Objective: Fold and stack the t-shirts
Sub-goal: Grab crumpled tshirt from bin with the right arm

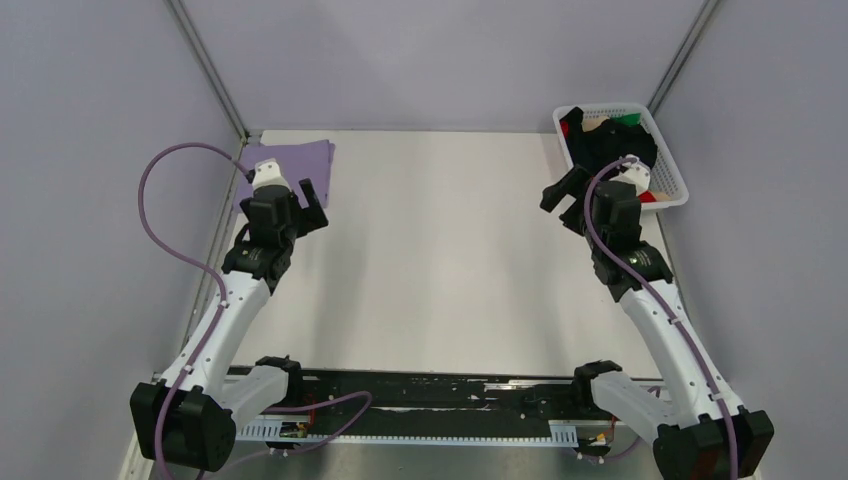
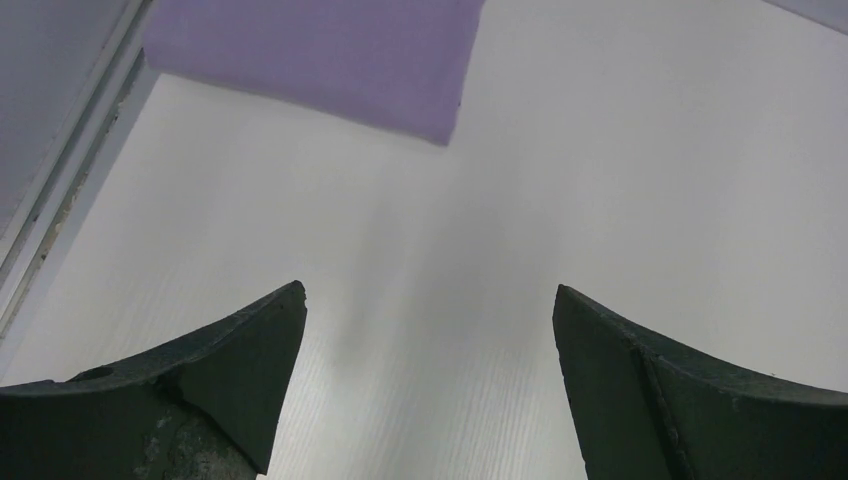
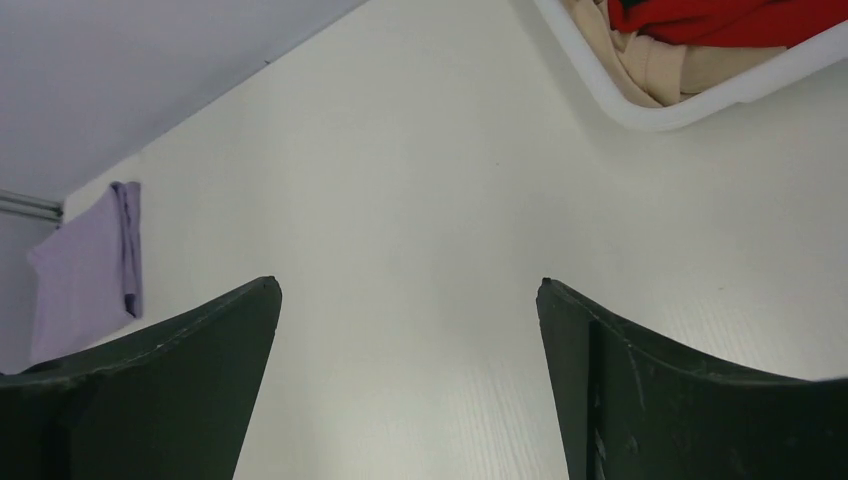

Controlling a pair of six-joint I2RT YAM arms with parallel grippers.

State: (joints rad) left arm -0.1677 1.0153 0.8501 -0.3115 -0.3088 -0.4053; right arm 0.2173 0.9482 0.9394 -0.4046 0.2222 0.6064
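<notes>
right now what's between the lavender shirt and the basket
Nothing: only bare table between the lavender shirt and the basket, shown in the top external view.

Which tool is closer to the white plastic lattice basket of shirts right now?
Right. The right tool hovers open just left of the white plastic lattice basket; the left tool hangs open across the table, beside the folded lavender cloth t-shirt.

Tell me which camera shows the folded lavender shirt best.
Left wrist: the lavender t-shirt is large and close, unobstructed, though its far part is cropped. Top external shows it at the far left corner, partly behind the left arm. Right wrist shows it small and distant.
</notes>
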